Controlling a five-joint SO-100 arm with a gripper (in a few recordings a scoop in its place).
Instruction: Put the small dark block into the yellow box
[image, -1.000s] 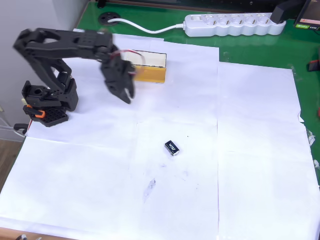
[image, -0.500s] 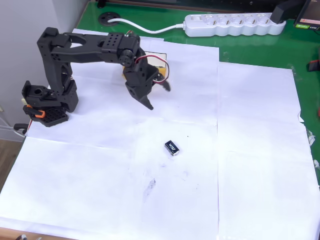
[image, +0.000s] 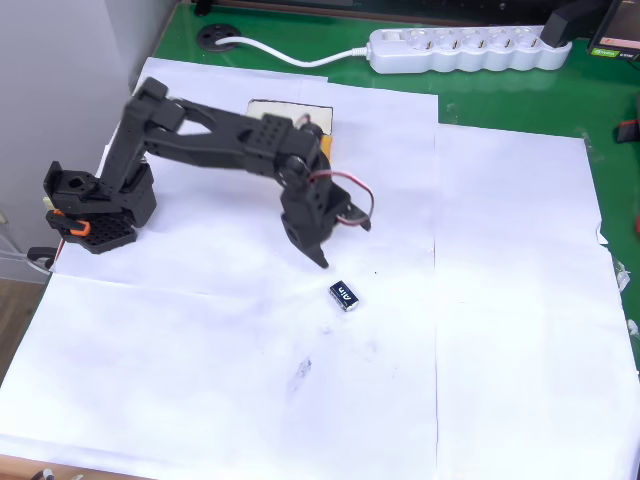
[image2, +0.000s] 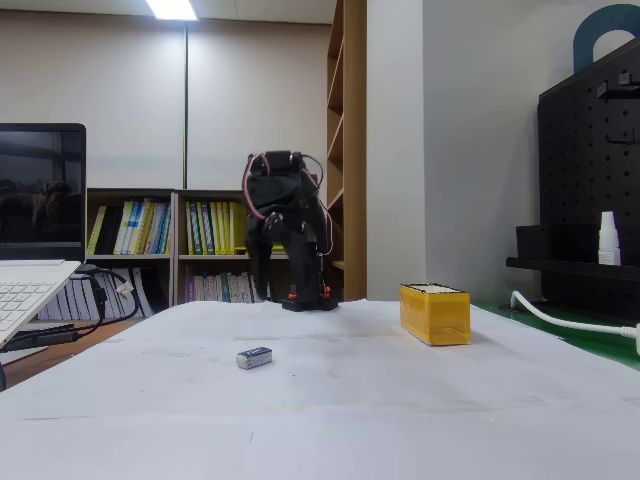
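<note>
The arm is on its way out to the pickup; nothing has been grasped yet. From above, the gripper (image: 335, 240) hangs over the white paper that covers the surface (image: 500, 380), its tips pointing down and toward the small dark block (image: 343, 295). One finger reaches down to a point just short of the block, while the other sticks out to the right near the red and white wires, so the jaws look spread with nothing between them.

The block lies flat on the paper, near the middle of the sheet, turned at a slant, with its white marks facing up. In the overhead view it sits just below and a touch right of the lower fingertip, close but not touching. From the low side view the block (image2: 254, 357) rests alone on the paper in the foreground, and the gripper (image2: 297, 225) sits higher up and further back, so I judge it is above the block's level.

The yellow box (image: 322, 135) is behind the arm, near the top edge of the paper, partly hidden by the arm's links in the overhead view. In the side view the box (image2: 434, 313) stands well apart from the block, off to the right.

Next, I'd say the arm needs to reach slightly further, line the open fingers up across the slanted block, and lower until they straddle it before closing.
</note>
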